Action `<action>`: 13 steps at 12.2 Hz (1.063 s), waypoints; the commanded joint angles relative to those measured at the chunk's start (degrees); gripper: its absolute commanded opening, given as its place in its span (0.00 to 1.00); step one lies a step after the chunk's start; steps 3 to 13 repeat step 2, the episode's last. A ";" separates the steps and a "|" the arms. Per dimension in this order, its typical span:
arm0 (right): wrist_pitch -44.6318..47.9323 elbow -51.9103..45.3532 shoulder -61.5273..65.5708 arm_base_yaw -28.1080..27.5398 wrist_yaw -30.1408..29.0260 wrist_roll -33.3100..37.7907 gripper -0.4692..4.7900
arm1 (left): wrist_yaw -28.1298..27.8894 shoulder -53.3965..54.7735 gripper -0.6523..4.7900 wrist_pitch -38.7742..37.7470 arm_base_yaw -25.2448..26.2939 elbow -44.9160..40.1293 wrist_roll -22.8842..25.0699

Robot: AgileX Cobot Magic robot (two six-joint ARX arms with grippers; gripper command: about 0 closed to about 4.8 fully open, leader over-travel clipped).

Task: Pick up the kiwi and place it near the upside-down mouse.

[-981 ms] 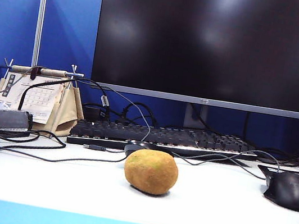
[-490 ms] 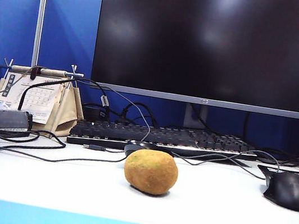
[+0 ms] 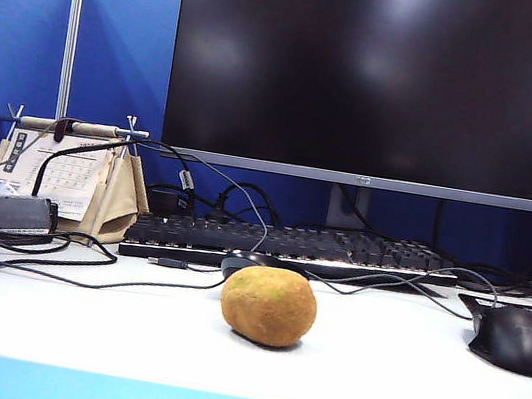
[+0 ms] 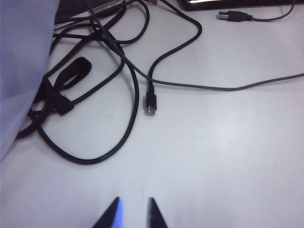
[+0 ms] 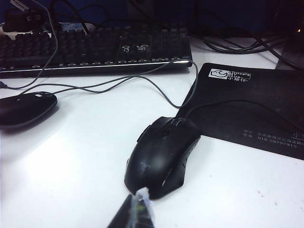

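The fuzzy brown-green egg-shaped kiwi [image 3: 268, 305] lies on the white table [image 3: 381, 370], near the front edge and about in the middle of the exterior view. Just behind it, partly hidden by it, sits the upside-down mouse [image 3: 248, 262], a low rounded black and blue-grey wired shape; I cannot tell if the two touch. In the right wrist view this same mouse [image 5: 26, 108] lies in front of the black keyboard [image 5: 95, 47]. Farther right stands a bulkier all-black matte mouse [image 3: 515, 338], its front end at the edge of a black mouse pad [image 5: 247, 109] with white print. Behind everything there is a large dark monitor [image 3: 387, 77], and at the far left a small beige desk calendar [image 3: 68, 173]. The left gripper [image 4: 131, 214] is over the left part of the table, close to a bundle of black cables [image 4: 90, 95]; its two fingertips are narrowly apart with nothing between them. The right gripper [image 5: 134, 213] is just in front of the all-black mouse; its tips are pressed together, clenched on nothing. Neither gripper appears in the exterior view, and both are well apart from the kiwi.
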 commanded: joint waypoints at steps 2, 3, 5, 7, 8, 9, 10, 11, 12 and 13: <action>-0.74 -0.15 0.07 0.11 -2.62 -0.17 0.08 | 0.04 0.04 0.27 0.37 0.02 0.17 -0.35; -0.74 -0.15 0.07 0.11 -2.62 -0.17 0.08 | 0.04 0.04 0.27 0.37 0.02 0.17 -0.35; -0.74 -0.15 0.07 0.11 -2.62 -0.17 0.08 | 0.04 0.04 0.27 0.37 0.02 0.17 -0.35; -0.74 -0.15 0.07 0.11 -2.62 -0.17 0.08 | 0.04 0.04 0.27 0.37 0.02 0.17 -0.35; -0.74 -0.15 0.07 0.11 -2.62 -0.17 0.08 | 0.04 0.04 0.27 0.37 0.02 0.17 -0.35; -0.74 -0.15 0.07 0.11 -2.62 -0.17 0.08 | 0.04 0.04 0.27 0.37 0.02 0.17 -0.35; -0.74 -0.15 0.07 0.11 -2.62 -0.17 0.08 | 0.04 0.04 0.27 0.37 0.02 0.17 -0.35; -0.74 -0.15 0.07 0.11 -2.62 -0.17 0.08 | 0.04 0.04 0.27 0.37 0.02 0.17 -0.35; -0.74 -0.15 0.07 0.11 -2.62 -0.17 0.08 | 0.04 0.04 0.27 0.37 0.02 0.17 -0.35; -0.74 -0.15 0.07 0.11 -2.62 -0.17 0.08 | 0.04 0.04 0.27 0.37 0.02 0.17 -0.35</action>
